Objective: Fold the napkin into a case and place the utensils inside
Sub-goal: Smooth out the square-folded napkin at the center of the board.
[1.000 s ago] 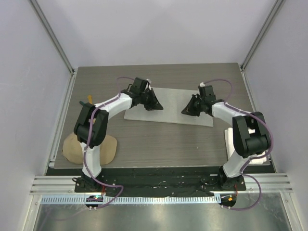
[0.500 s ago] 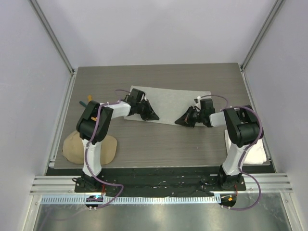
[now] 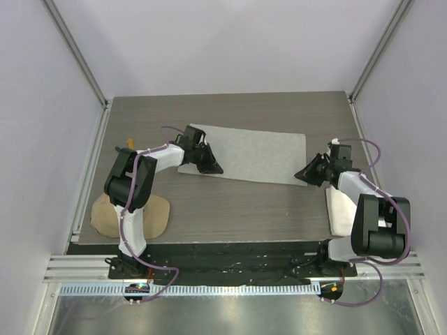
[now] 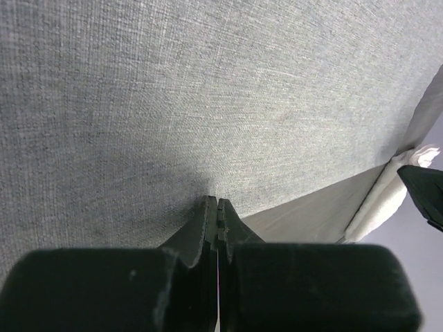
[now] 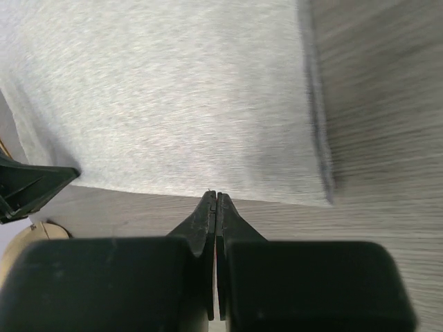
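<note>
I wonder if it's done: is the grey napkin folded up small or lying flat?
Lying flat: the napkin is a wide rectangle on the table, no narrow pocket. Whether it's doubled, cannot tell.

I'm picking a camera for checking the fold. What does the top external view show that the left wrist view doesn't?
Only the top view: the tan cap, the utensils off to the left, and the whole outline of the napkin. Only the left wrist view: the cloth's weave up close, and the left gripper shut, tips at the napkin's near edge. Both: the napkin, the white towel and the right gripper.
</note>
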You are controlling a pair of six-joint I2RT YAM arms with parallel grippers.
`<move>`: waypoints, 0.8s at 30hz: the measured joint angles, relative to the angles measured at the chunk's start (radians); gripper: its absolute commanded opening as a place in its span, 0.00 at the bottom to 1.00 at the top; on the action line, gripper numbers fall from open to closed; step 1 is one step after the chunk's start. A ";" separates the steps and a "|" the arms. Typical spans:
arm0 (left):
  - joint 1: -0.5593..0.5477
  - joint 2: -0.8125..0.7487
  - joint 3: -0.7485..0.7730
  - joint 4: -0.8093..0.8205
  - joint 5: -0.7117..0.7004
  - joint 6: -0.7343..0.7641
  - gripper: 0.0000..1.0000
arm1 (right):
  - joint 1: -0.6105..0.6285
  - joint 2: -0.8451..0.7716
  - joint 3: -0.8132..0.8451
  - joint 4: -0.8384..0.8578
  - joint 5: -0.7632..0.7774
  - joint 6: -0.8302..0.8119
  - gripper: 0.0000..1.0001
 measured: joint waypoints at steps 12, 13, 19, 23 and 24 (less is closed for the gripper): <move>0.107 -0.106 0.021 -0.080 0.037 0.007 0.00 | 0.309 0.205 0.117 0.105 -0.072 0.119 0.01; 0.136 -0.108 0.007 -0.085 0.036 0.013 0.00 | 0.314 0.224 0.130 0.105 -0.072 0.121 0.01; 0.253 -0.106 -0.047 -0.159 0.005 0.049 0.00 | 0.299 0.234 0.166 0.108 -0.055 0.112 0.01; 0.250 -0.106 -0.052 -0.196 -0.032 0.076 0.00 | 0.236 0.232 0.113 0.109 -0.054 0.086 0.01; 0.250 -0.105 -0.053 -0.209 -0.047 0.082 0.00 | 0.213 0.229 0.095 0.101 -0.050 0.079 0.01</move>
